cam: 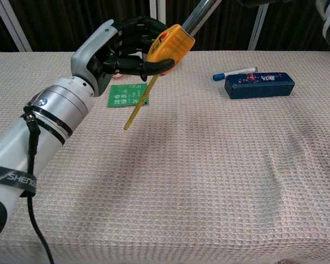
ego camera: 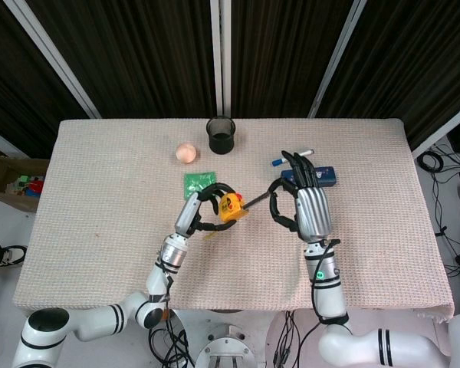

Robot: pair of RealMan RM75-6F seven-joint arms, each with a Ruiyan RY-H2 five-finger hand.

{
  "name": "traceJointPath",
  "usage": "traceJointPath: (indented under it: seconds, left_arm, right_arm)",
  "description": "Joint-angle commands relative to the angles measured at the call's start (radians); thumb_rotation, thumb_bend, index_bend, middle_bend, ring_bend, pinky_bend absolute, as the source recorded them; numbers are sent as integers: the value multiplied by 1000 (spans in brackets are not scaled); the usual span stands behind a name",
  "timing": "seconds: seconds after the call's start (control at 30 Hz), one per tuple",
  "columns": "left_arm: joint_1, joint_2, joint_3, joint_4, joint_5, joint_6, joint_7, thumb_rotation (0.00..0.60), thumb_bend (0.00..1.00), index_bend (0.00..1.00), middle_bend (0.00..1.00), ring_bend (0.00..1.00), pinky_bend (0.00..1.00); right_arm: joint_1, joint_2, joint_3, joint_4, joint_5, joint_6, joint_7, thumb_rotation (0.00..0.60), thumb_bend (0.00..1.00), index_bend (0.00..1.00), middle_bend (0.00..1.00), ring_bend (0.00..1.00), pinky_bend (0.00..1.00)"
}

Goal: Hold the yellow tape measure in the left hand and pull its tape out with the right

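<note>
Your left hand (ego camera: 202, 211) is wrapped around the yellow tape measure (ego camera: 231, 207), fingers curled over its case and holding it up off the surface (ego camera: 100, 230), a little left of the middle. In the chest view the same left hand (cam: 113, 52) grips the case (cam: 170, 47) from the left, tilted, with a thin yellow strap (cam: 136, 108) hanging down from it toward the cloth. A stretch of tape (ego camera: 257, 199) runs out of the case to the right, up to your right hand (ego camera: 305, 207), whose thumb and a finger close around its far end while the other fingers point away from you; that hand is grasping the tape. In the chest view the tape (cam: 201, 12) rises from the case toward the top edge, and the right hand itself is almost wholly out of that picture. Behind the tape measure a green packet (ego camera: 198, 182) lies flat on the surface, near your left hand. Further back stand a black cup (ego camera: 221, 135) and, just to its left, a pale round ball (ego camera: 186, 152). Beside your right hand's fingertips lie a dark blue box (cam: 258, 84) and, just behind it, a white marker with a blue cap (cam: 234, 72).
</note>
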Motion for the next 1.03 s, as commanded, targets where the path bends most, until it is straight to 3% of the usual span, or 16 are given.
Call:
traceJointPath:
  seconds: [0.03,0.2,0.5,0.73,1.03]
  left_arm:
    - [17,20,18,5,3,-4,-24,600,312,620,603,544,656]
    - [48,90,56,-2,27,-8,-94,600,335,636,613,553,656]
    - [103,261,134,-52,46,-61,-174,600,354,657,631,570,668]
    - [130,333,173,-78,64,-70,-197,600,355,658,632,570,668]
    - [137,355,175,-98,65,-76,-199,600,355,657,633,571,668]
  right_arm:
    - [-26,39,14,-12,-10,22,34,600,628,796,116,0,0]
    - [-83,145,47,-83,29,16,182,600,628,817,121,0,0]
    - [-176,297,75,-112,35,42,355,600,628,837,130,0,0]
    - [-211,354,84,-119,34,53,428,600,628,845,132,0,0]
    - [-216,364,75,-114,35,51,450,600,628,846,132,0,0]
